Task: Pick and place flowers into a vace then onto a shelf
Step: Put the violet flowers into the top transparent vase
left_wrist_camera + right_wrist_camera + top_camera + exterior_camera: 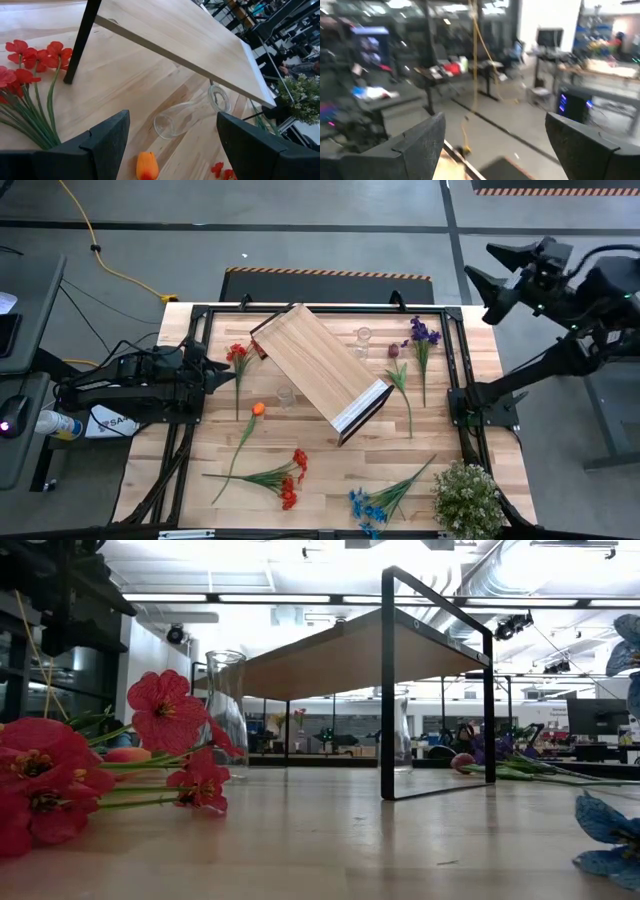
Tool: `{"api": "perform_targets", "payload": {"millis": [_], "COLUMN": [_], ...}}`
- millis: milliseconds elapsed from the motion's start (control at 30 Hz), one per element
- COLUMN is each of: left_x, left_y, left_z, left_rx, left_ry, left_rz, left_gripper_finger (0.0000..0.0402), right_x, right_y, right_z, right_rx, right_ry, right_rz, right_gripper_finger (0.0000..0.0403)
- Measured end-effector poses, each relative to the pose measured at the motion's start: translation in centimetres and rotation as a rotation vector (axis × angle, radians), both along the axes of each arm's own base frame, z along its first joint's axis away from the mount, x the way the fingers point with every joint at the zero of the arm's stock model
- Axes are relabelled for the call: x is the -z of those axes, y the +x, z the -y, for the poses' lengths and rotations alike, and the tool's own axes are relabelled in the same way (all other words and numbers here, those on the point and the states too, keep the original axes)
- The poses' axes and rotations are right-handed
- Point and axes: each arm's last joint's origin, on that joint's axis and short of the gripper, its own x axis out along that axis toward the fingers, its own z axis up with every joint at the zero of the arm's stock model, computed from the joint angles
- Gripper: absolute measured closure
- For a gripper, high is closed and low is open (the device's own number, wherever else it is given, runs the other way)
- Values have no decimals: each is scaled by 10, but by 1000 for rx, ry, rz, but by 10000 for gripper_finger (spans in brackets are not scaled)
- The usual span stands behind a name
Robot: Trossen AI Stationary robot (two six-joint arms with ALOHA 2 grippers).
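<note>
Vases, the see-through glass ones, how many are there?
2. One vase stands left of the shelf, near the orange flower; another vase stands behind the shelf. More may be hidden underneath.

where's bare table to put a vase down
Free patches: the near-middle strip between the red flowers, the blue flowers and the shelf, and the left edge beside the orange flower. Crowded: the far right, around the purple flowers.
</note>
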Motion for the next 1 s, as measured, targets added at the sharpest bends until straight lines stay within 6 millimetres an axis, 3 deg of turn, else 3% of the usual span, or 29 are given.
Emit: {"api": "perform_targets", "payload": {"millis": [367,633,767,1000], "left_x": [0,0,0,0], "left_y": [0,0,0,0], "left_z": [0,0,0,0], "left_rx": [-3,-3,-2,-3], "left_ry": [2,2,1,1], "left_rz": [-1,-1,-1,-1], "left_gripper_finger": [69,69,69,69], "right_x": [35,44,50,79], "right_y": [-14,-14,-5,24], "right_z": [4,5,5,10], "right_rx": [159,155,124,130], "right_ry": [168,296,343,359], "right_rz": [-232,-216,-264,-471], "right_gripper_finger": [73,73,73,73]}}
